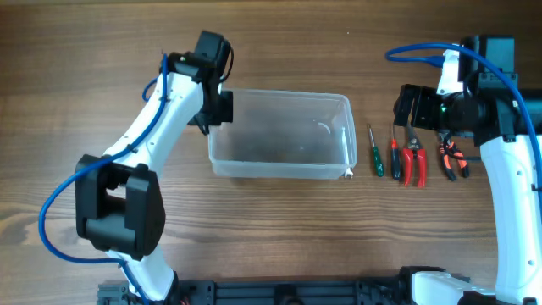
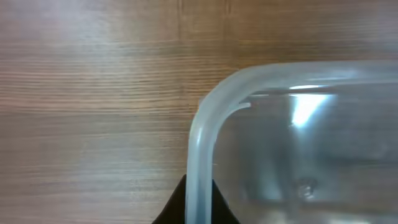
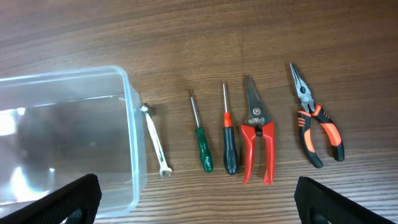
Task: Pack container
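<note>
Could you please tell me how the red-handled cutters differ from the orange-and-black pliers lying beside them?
The red-handled cutters have broad, short blades; the orange-and-black pliers taper to a long, thin nose. The cutters' handles are red, the pliers' orange with black. The cutters lie nearer the container, the pliers farthest out. Both lie flat on the table, tips pointing much the same way.

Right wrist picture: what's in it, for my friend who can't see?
Five tools lie in a row on a wooden table: wrench, green screwdriver, black screwdriver, red cutters, orange pliers. A clear container sits beside the wrench.
</note>
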Tool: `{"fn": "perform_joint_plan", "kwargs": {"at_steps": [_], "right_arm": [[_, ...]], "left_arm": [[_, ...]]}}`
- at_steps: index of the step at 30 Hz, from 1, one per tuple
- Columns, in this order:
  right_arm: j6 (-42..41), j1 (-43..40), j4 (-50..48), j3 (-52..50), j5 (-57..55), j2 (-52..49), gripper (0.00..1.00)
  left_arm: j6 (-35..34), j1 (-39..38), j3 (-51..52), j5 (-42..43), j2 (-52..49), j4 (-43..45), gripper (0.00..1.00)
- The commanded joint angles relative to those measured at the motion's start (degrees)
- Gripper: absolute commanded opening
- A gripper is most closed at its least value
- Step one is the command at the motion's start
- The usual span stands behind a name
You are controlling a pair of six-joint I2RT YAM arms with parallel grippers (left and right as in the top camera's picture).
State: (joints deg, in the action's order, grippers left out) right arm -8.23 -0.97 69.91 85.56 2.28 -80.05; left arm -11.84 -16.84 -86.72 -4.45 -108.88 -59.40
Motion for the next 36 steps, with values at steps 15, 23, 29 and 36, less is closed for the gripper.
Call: {"fn": "perform_joint_plan", "kwargs": {"at_steps": [15,23,29,36], "right_arm": [[0.6,-0.3,0.2,0.9,-0.8,-0.3,1.0],[0.6,-0.3,0.2,0.9,-0.8,-0.3,1.0],[0.8,-0.3,0.1,0.9,-1.5,-0.3,1.0],[-1.7,-0.3,-2.1,0.9,-2.5,-0.3,1.0]], "left_arm": [[3.5,8.6,10.1,-1.0,-0.7,5.2,0.04],[10.1,9.7,10.1,-1.7,-0.7,6.3,0.07],[9.6,9.6,10.1,-0.5,-0.6,4.3,1.0],[9.7,10.9,1.0,-0.6,7.9,-5.3,1.0]]}}
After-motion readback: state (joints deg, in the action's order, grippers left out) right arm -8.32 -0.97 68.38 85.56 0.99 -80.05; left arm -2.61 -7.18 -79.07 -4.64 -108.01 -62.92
